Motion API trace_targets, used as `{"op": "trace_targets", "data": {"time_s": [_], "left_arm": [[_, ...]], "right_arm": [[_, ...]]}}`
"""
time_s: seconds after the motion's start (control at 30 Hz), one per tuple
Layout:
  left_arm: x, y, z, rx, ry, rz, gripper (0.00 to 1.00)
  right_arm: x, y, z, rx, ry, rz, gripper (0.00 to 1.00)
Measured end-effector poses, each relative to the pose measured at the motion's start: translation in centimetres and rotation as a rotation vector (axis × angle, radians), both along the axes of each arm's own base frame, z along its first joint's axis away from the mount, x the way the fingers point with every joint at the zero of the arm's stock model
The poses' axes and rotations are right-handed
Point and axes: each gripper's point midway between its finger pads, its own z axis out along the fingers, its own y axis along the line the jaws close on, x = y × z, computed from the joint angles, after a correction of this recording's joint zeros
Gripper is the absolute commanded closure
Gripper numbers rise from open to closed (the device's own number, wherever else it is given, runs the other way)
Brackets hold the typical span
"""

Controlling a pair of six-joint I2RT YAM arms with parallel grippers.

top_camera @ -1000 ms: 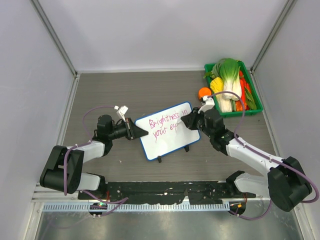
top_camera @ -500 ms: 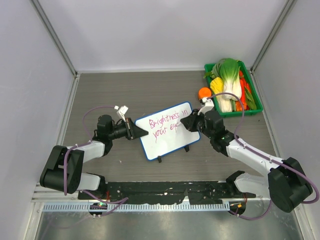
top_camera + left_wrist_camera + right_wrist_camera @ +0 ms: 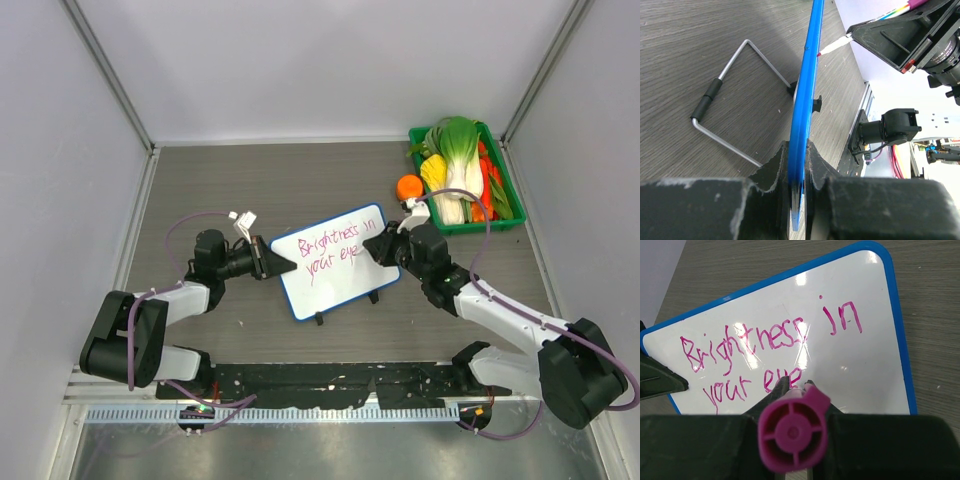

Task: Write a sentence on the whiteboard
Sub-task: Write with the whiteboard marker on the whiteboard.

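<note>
- At the tabletop [image 3: 250, 190] centre stands the whiteboard [image 3: 340, 285], its sentence [image 3: 770, 340] reading "Brightness in your eye".
- Left jaws clamp its 9 o'clock edge.
- Right jaws, at its 3 o'clock, grip a pink marker [image 3: 792, 432].

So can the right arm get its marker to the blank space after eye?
Probably yes: the right gripper holds the marker right beside it, the whiteboard is bare there, and the left gripper steadies the board's edge.
</note>
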Motion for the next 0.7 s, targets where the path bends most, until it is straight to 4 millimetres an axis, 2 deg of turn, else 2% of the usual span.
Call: {"op": "trace_targets", "data": {"time_s": [0.6, 0.7], "left_arm": [[0.0, 0.0, 0.0, 0.001, -0.004, -0.003, 1.0], [0.0, -0.1, 0.0, 0.001, -0.005, -0.003, 1.0]], "right_arm": [[0.1, -1.2, 0.3, -0.021, -0.007, -0.056, 0.99], [-0.1, -1.5, 1.1, -0.014, -0.022, -0.062, 0.99]]}}
